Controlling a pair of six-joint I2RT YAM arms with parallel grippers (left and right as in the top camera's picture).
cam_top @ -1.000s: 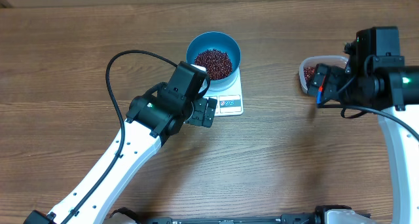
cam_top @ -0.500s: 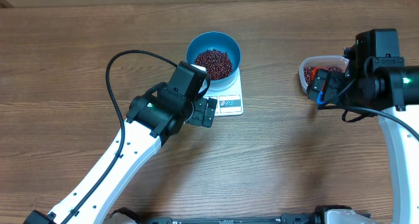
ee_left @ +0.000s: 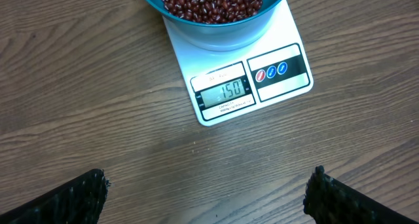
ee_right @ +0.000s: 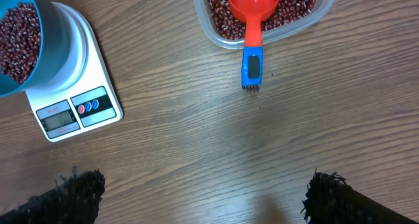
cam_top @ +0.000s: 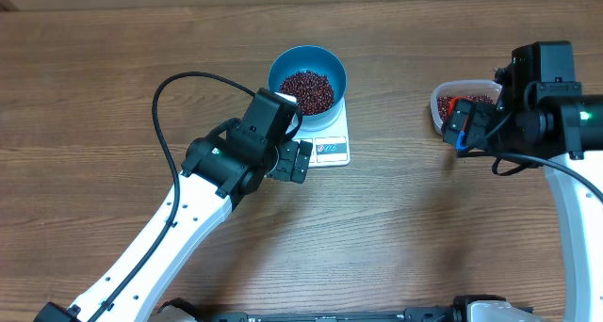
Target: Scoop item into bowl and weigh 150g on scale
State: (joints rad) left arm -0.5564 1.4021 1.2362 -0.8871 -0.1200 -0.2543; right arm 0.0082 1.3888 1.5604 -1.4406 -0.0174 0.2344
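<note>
The blue bowl point(cam_top: 283, 70) stands on the white scale point(cam_top: 332, 149), holding a heap of dark red beans point(cam_top: 307, 89). In the left wrist view the bowl point(ee_left: 216, 33) and beans point(ee_left: 209, 0) sit at the top, and the scale point(ee_left: 275, 37) shows 150 in its display. My left gripper point(cam_top: 300, 162) hovers open just in front of the scale, its fingers point(ee_left: 72, 201) wide apart over bare wood. My right gripper point(cam_top: 459, 129) is open and empty beside the tub. In the right wrist view the bowl point(ee_right: 47, 37) and the scale point(ee_right: 85, 67) appear at the left.
A clear plastic tub point(ee_right: 219, 39) of more beans sits at the right. A red scoop point(ee_right: 252, 4) lies in it, its blue-tipped handle point(ee_right: 253, 65) sticking out over the rim toward my right gripper point(ee_right: 203, 198). Brown wooden tabletop lies all around.
The right wrist has shifted slightly by the tub, leaving the scoop lying in it. The left arm, bowl and scale have not moved.
</note>
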